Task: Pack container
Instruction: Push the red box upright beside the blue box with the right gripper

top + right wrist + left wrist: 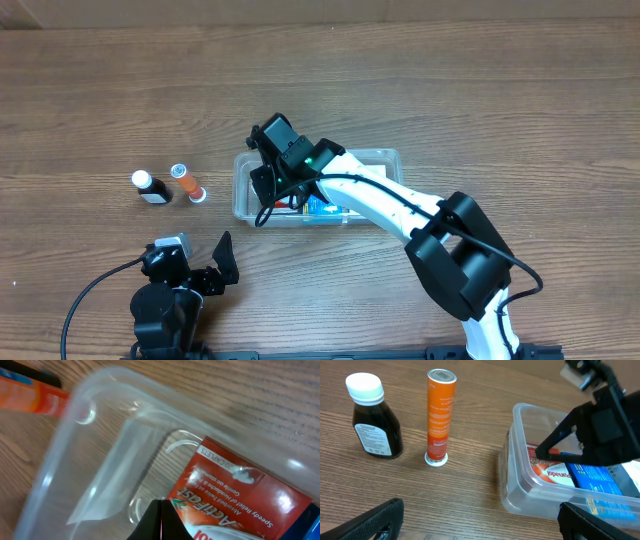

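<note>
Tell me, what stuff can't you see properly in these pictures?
Blue box in the container: overhead, the right arm covers most of it; right wrist view cuts it off at the edge.
Right gripper: shut, but its own body hides the fingers overhead.
Dark bottle label: print too small everywhere.
Orange tube: blurred, cut off in the right wrist view.
</note>
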